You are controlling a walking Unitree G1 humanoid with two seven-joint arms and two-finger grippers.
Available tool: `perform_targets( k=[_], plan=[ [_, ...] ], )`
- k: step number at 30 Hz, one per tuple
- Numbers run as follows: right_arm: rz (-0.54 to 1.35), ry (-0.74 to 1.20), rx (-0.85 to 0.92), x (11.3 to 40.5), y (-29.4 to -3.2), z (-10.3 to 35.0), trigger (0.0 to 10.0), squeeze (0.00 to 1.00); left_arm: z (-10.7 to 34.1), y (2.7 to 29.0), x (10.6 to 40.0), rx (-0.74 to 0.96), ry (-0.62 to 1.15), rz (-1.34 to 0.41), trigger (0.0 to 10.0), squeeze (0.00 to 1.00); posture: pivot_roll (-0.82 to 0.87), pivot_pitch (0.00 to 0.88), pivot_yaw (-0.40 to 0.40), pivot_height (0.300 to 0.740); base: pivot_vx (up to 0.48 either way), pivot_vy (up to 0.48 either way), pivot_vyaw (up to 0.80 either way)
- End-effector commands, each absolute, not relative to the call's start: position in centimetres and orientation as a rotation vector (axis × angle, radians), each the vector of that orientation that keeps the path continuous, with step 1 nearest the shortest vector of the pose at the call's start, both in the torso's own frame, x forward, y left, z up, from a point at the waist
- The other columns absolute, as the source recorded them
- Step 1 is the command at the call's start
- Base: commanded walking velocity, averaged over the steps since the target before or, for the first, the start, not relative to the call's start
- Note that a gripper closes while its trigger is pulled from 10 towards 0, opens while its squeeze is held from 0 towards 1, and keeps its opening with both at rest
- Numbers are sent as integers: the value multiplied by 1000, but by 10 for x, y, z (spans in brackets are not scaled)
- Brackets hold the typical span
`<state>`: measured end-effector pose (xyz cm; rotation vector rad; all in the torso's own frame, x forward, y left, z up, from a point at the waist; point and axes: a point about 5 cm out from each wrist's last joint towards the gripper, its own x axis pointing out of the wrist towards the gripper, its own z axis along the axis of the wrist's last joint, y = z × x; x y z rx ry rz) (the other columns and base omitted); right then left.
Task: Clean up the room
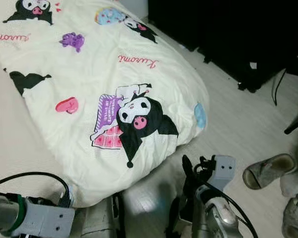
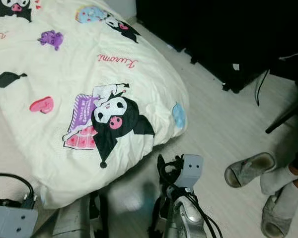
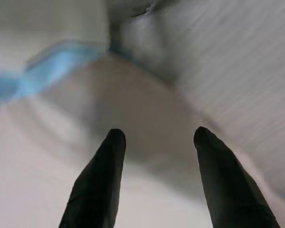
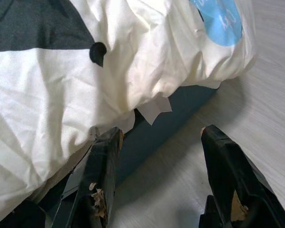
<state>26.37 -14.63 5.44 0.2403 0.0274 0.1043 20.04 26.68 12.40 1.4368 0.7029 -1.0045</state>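
Observation:
A cream duvet (image 1: 114,74) printed with black-and-white cartoon figures, hearts and pink script lies spread over a low bed. Its near corner hangs over the edge toward the floor. My right gripper (image 4: 159,133) is open and hovers low just in front of that corner; it also shows at the bottom centre in the head view (image 1: 194,166). Between its fingers I see the duvet's hem, a small white tag (image 4: 154,108) and the dark teal side of the bed (image 4: 180,114). My left gripper (image 3: 156,135) is open over a blurred pale surface with a blue stripe, holding nothing.
A person's feet in socks (image 2: 283,183) stand at the right with a grey slipper (image 1: 268,170) beside them. Black furniture (image 1: 228,34) lines the far side, with a cable (image 1: 277,87) trailing down. Pale wood floor (image 1: 238,124) runs between bed and furniture.

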Motion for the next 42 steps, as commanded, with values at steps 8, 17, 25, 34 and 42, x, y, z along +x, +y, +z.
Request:
perform_targets(
  k=[8, 17, 25, 34, 42],
  plan=[
    [84, 46, 246, 261, -153, 50, 10000, 0, 196, 274, 284, 1433, 258, -104, 10000, 0, 110, 298, 77, 592, 0, 0, 0],
    [112, 22, 232, 277, -156, 60, 10000, 0, 261, 270, 294, 1187, -109, 373, 10000, 0, 117, 261, 30, 592, 0, 0, 0],
    [113, 16, 227, 276, -158, 61, 10000, 0, 253, 247, 294, 1027, -181, 275, 10000, 0, 111, 256, 26, 592, 0, 0, 0],
    [109, -141, 208, 282, -156, 102, 10000, 0, 242, 173, 297, 8, -180, -83, 10000, 0, 66, 210, 9, 592, 0, 0, 0],
    [48, -349, 137, 290, -173, 149, 10000, 0, 251, 129, 298, -54, -276, -339, 10000, 0, 35, 153, 10, 612, 0, 0, 0]
  ],
)
